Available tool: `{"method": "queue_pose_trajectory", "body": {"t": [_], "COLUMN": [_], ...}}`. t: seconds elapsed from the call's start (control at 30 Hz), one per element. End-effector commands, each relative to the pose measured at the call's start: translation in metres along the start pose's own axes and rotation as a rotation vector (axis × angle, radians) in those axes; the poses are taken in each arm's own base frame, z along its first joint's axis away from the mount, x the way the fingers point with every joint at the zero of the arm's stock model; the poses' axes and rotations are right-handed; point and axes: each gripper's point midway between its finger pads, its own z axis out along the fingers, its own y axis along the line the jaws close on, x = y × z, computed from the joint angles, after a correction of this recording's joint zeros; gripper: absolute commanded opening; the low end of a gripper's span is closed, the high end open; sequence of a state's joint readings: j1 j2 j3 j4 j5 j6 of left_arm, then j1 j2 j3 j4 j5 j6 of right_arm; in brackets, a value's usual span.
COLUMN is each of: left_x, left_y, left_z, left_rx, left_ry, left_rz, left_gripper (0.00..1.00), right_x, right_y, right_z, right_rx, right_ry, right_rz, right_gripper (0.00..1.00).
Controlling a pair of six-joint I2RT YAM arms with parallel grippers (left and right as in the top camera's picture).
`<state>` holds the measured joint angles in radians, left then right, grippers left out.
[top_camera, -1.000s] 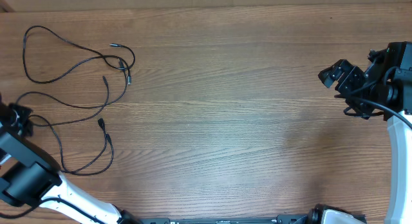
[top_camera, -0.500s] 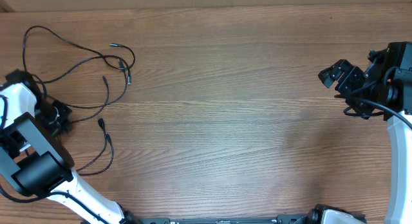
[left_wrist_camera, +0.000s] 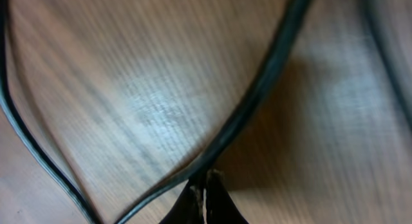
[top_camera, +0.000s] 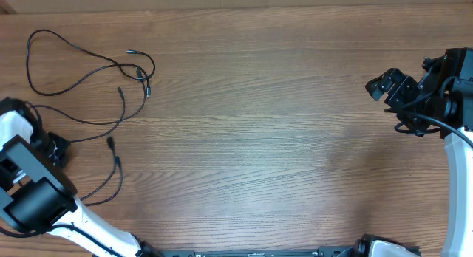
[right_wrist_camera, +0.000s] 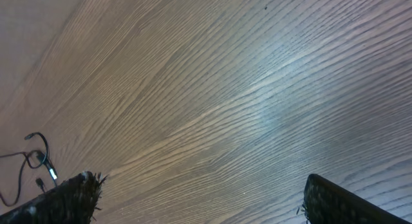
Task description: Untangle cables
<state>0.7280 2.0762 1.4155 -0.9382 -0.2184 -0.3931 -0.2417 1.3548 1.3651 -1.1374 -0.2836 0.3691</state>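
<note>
Several thin black cables lie in loose, overlapping loops at the table's far left, with small plug tips along the right side of the tangle. My left gripper is low on the table at the tangle's left side. In the left wrist view its fingers are pressed together, and a cable runs right across their tips and looks pinched there. My right gripper is far off at the right edge, open and empty. The cables show small at the left edge of the right wrist view.
The wooden table holds nothing else in view. A second cable strand curves along the left side of the left wrist view. The left arm's white and black body covers the lower-left corner.
My left gripper swung in to the tangle's left side, then drew back left and down. The lower plug ends and loop shifted slightly left. The right arm has not moved.
</note>
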Motion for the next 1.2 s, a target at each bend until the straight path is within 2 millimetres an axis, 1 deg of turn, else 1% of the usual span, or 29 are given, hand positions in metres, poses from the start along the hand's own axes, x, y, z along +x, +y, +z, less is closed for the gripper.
{"method": "queue_pose_trajectory", "body": {"t": [0.0,0.07,0.17,0.23,0.27,0.37,0.43,0.57,0.6,0.63,0.7,0.77,0.83,0.9,0.93,0.97,1.03,1.07,1.17], "left_x": [0.002,-0.003,-0.011,-0.016,-0.020,-0.028,-0.030,-0.022,-0.017,-0.013,0.001,0.020,0.044,0.073,0.085,0.104,0.135,0.158,0.200], "left_y": [0.011,0.014,0.011,0.006,0.002,-0.016,-0.031,-0.062,-0.073,-0.081,-0.097,-0.109,-0.120,-0.130,-0.133,-0.140,-0.149,-0.156,-0.168], "left_z": [0.008,0.005,-0.005,-0.017,-0.026,-0.058,-0.086,-0.145,-0.164,-0.178,-0.211,-0.241,-0.265,-0.283,-0.288,-0.293,-0.299,-0.301,-0.304], "left_rx": [-0.040,-0.049,-0.028,-0.002,0.026,0.132,0.234,0.472,0.560,0.626,0.775,0.891,0.967,1.012,1.013,1.008,0.995,0.974,0.950], "left_ry": [0.002,-0.007,-0.021,-0.029,-0.034,-0.044,-0.040,-0.023,-0.026,-0.031,-0.043,-0.049,-0.036,-0.005,0.005,0.010,0.016,0.036,0.097], "left_rz": [-0.031,-0.036,-0.034,-0.032,-0.032,-0.029,-0.022,0.019,0.055,0.088,0.174,0.262,0.341,0.419,0.457,0.530,0.658,0.737,0.847], "left_gripper": [0.04,0.04,0.04,0.04,0.04,0.04,0.04,0.04,0.04,0.05,0.04,0.04,0.04,0.04,0.04,0.05,0.04,0.04,0.04], "right_x": [-0.009,-0.009,-0.009,-0.009,-0.009,-0.009,-0.009,-0.009,-0.009,-0.009,-0.009,-0.009,-0.009,-0.009,-0.009,-0.009,-0.009,-0.009,-0.009], "right_y": [0.006,0.006,0.006,0.006,0.006,0.006,0.006,0.006,0.006,0.006,0.006,0.006,0.006,0.006,0.006,0.006,0.006,0.006,0.006], "right_z": [-0.010,-0.010,-0.010,-0.010,-0.010,-0.010,-0.010,-0.010,-0.010,-0.010,-0.010,-0.010,-0.010,-0.010,-0.010,-0.010,-0.010,-0.010,-0.010], "right_rx": [-0.012,-0.012,-0.012,-0.012,-0.012,-0.012,-0.012,-0.012,-0.012,-0.012,-0.012,-0.012,-0.012,-0.012,-0.012,-0.012,-0.012,-0.012,-0.012], "right_ry": [-0.042,-0.042,-0.042,-0.042,-0.042,-0.042,-0.042,-0.042,-0.042,-0.042,-0.042,-0.042,-0.042,-0.042,-0.042,-0.042,-0.042,-0.042,-0.042], "right_rz": [-0.011,-0.011,-0.011,-0.011,-0.011,-0.011,-0.011,-0.011,-0.011,-0.011,-0.011,-0.011,-0.011,-0.011,-0.011,-0.011,-0.011,-0.011,-0.011], "right_gripper": [1.00,1.00,1.00,1.00,1.00,1.00,1.00,1.00,1.00,1.00,1.00,1.00,1.00,1.00,1.00,1.00,1.00,1.00,1.00]}}
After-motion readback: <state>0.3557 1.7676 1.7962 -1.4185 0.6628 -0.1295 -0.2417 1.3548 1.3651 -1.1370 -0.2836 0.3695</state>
